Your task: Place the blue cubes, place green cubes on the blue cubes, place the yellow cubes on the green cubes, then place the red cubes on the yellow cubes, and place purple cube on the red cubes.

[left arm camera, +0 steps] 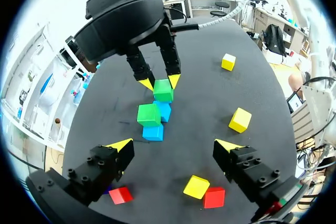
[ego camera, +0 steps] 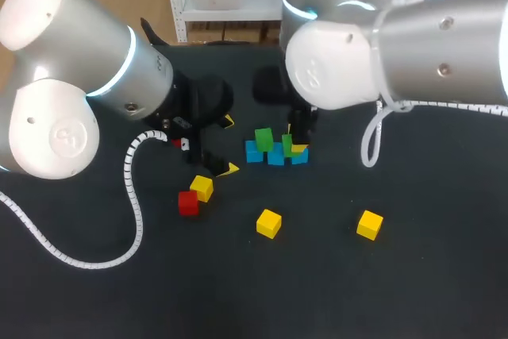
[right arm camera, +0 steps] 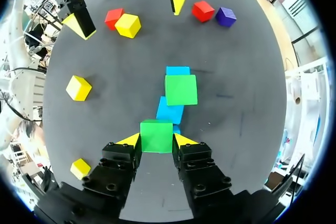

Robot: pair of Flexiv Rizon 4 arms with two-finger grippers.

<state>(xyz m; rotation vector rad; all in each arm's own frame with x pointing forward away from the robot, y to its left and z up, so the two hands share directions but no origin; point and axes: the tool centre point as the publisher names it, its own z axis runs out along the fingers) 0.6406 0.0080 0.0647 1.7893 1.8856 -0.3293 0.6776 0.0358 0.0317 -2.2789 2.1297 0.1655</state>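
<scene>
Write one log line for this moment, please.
right pincer: shut on green cube, above blue cubes | left pincer: open | other green cube: on blue cubes

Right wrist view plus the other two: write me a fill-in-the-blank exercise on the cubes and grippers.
The right gripper is shut on a ____ cube.
Ahead of it, a second cube of that colour rests on a ____ cube.
The left gripper is ____, holding nothing.
Right beside the purple cube lies a ____ cube.
Missing words: green; blue; open; red.
</scene>
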